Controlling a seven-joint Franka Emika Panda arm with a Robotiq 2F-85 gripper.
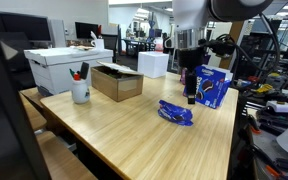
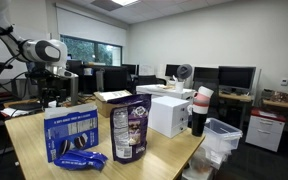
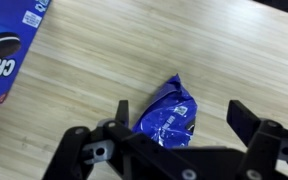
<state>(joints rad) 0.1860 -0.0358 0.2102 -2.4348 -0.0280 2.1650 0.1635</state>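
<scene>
Wrist view: fingers (image 3: 256,128) spread wide, empty; blue packet (image 3: 169,118) lies below, btwn them, on worktop (image 3: 104,70) near Oreo box (image 3: 9,45); packet's long axis approx crosswise to closing line.

Bare table (image 1: 114,135) lies open all round the flat blue wrapper (image 3: 169,115). The spread fingers (image 3: 246,118) straddle it from above with room on both sides. The upright cookie box (image 1: 212,87) and purple snack bag (image 2: 130,128) stand near. The cardboard box (image 1: 117,82) and mug (image 1: 80,91) are well apart.
</scene>
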